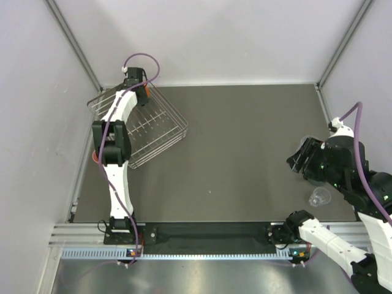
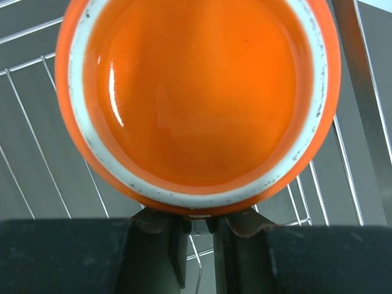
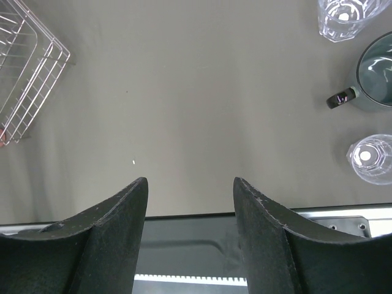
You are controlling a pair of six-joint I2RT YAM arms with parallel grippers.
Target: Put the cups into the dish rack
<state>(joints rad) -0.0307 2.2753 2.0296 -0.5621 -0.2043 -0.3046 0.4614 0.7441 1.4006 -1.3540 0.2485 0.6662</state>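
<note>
My left gripper (image 1: 139,86) is over the far corner of the silver wire dish rack (image 1: 160,131), shut on the bright orange mug (image 1: 146,92). In the left wrist view the mug's round base (image 2: 196,92) fills the frame, and the jaws (image 2: 201,223) pinch it at its lower edge, with rack wires (image 2: 37,128) behind. My right gripper (image 1: 300,160) is open and empty at the right side. In its wrist view (image 3: 190,184) a dark grey cup (image 3: 375,76) stands between two clear tumblers (image 3: 343,18) (image 3: 371,159). Both tumblers show in the top view, one partly hidden.
The rack's corner shows in the right wrist view (image 3: 27,67). The grey table (image 1: 245,153) is walled on three sides. A metal rail (image 1: 208,233) with the arm bases runs along the near edge.
</note>
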